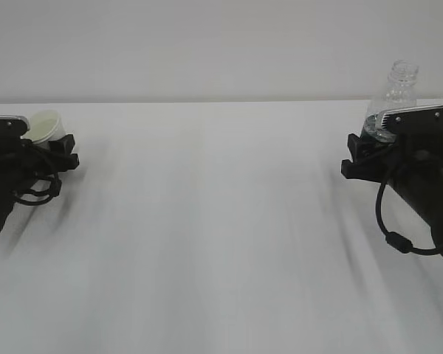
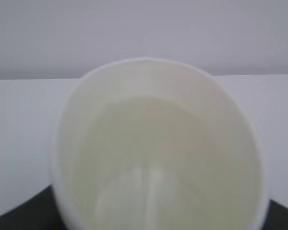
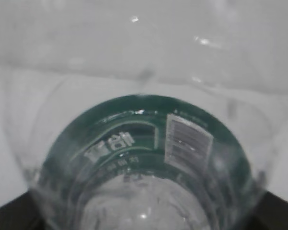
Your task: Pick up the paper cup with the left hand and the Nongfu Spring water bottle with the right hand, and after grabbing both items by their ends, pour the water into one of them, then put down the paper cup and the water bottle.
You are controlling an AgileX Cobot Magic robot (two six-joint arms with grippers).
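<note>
At the far left of the exterior view the white paper cup [image 1: 46, 124] sits tilted in my left hand [image 1: 59, 144], whose black fingers are closed on its lower part. In the left wrist view the paper cup [image 2: 158, 143] fills the frame, showing its cream inside. On the far right the clear Nongfu Spring water bottle [image 1: 396, 92] stands nearly upright with its open neck on top. My right hand [image 1: 373, 144] is shut on its base. In the right wrist view the bottle [image 3: 144, 158] shows its dark green label. I cannot make out any water.
The white table [image 1: 221, 221] stretches between the two arms, with a plain pale wall behind it. Both arms stay low near the table's side edges. A black cable [image 1: 391, 228] loops under the right arm.
</note>
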